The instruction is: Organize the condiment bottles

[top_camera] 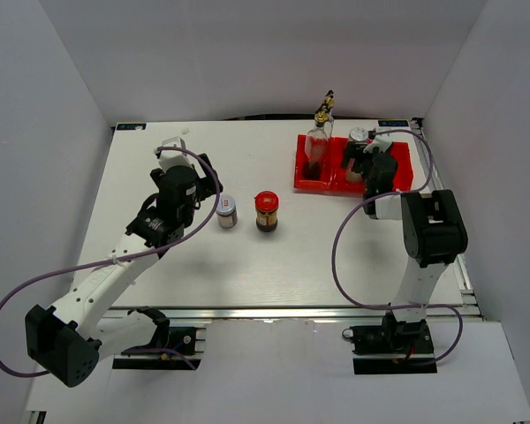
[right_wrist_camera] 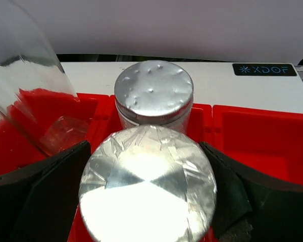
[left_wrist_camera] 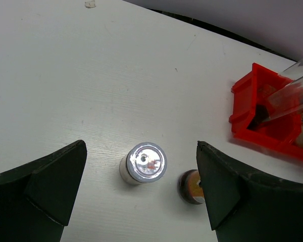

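A small black label (right_wrist_camera: 264,69) on the white table (right_wrist_camera: 91,74) by its far edge reads "XDOF" in pale letters.

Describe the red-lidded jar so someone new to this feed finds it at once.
On the white table, left of the red tray, two small jars stand side by side near the middle. The red-lidded jar is the right one of the pair: dark body, red lid, whereas the neighbouring jar is pale with a silver lid.
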Tool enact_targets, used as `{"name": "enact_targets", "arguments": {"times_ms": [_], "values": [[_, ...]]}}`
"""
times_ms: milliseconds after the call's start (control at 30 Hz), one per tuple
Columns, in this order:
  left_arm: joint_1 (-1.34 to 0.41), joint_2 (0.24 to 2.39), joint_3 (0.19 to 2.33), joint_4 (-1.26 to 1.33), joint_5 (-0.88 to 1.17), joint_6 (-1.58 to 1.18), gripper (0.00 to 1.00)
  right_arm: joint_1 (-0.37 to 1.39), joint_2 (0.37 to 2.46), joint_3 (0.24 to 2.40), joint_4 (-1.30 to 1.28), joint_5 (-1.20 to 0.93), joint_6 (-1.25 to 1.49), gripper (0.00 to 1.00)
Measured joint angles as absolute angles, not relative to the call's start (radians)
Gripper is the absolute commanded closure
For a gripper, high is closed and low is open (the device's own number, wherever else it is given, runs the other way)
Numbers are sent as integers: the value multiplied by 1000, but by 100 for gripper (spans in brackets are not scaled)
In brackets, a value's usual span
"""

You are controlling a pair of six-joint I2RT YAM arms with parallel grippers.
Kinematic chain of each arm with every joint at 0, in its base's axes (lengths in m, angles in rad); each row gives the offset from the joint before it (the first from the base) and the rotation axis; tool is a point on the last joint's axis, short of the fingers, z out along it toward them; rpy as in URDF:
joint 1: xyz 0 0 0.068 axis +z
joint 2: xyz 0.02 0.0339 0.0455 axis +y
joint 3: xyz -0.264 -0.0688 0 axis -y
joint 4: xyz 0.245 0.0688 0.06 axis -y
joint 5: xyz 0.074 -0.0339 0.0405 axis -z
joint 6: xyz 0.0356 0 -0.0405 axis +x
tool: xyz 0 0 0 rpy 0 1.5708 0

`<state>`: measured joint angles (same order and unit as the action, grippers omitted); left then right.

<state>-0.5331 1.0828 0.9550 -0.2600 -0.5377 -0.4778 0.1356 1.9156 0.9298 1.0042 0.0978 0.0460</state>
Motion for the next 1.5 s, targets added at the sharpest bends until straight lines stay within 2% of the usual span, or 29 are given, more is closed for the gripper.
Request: {"name": "enact_targets", "arguments": {"times_ms": [200,400,600,700,800,933,1167,1467,1500], "values": [[-533,1065,945,-265,-544,-488,2,136,1766,874,943,151,56,11],[-533,1018,902,-276,-553,-517,2,137,1540,878,721,185,142,10],[-533,1008,850,-281,-550,-551,2,156,1355,900,444,126,261,11],[-533,1003,817,-273,-546,-562,2,259,1278,900,300,125,267,11],[-533,1000,791,-267,-542,-569,2,439,1240,893,195,141,247,11],[-533,997,773,-261,-538,-577,2,617,1250,872,102,145,216,11],[-533,968,754,-257,-528,-584,2,752,1418,886,58,133,118,11],[-532,879,744,-262,-557,-584,2,801,1675,1046,71,135,87,11],[-532,878,744,-262,-562,-584,2,801,1700,1073,77,143,96,14]]}}
